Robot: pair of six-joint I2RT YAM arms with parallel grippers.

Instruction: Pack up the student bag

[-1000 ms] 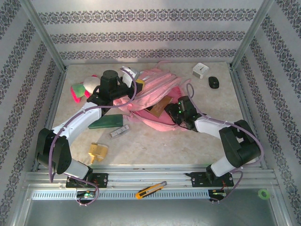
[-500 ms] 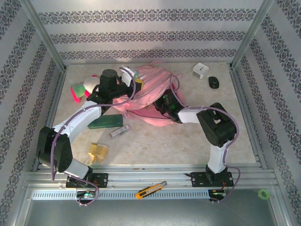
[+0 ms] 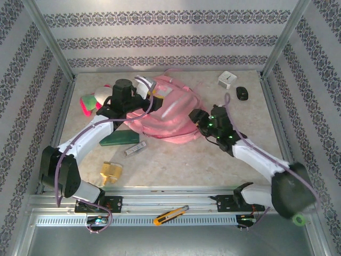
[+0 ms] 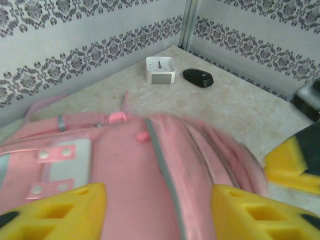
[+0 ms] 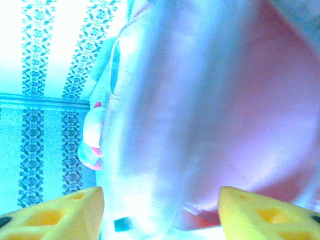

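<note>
Closest to the arms, a yellow box cutter (image 3: 170, 214) lies on the metal rail (image 3: 160, 201). A little farther, on the table (image 3: 213, 160), lie a small gold thing (image 3: 111, 170), a short silver stick (image 3: 135, 149) and a flat dark green case (image 3: 121, 140). The student bag (image 3: 173, 114) lies flat in the middle of the table. The left gripper (image 3: 152, 89) hangs over its far left part. The right gripper (image 3: 196, 114) is just beside its right edge. Farther back are a plush toy (image 3: 89, 101) on the left and a white clock (image 3: 227, 79) and black mouse (image 3: 242, 93) on the right.

Both grippers hold nothing. The left fingers (image 4: 60, 210) stand wide apart above the bag. The right fingers (image 5: 55, 212) are spread too. That picture is very bright and washed out, so the pale shape in front is probably the bag.

I think the packing is not done, since many things lie outside the bag. The bag is soft, so with nobody holding it the mouth may flop shut. Then a thing pushed at it could slide off, or shove the whole bag away. A finger could also snag the loose cloth and drag it.

The fingers look like chunky yellow blocks with holes. The bag is smooth, puffy pink cloth with a grey zip line (image 4: 160, 165) and a white patch (image 4: 65, 167). The table looks hard and smooth, like stone. The clock is a hard square box. The mouse is round and shiny.
</note>
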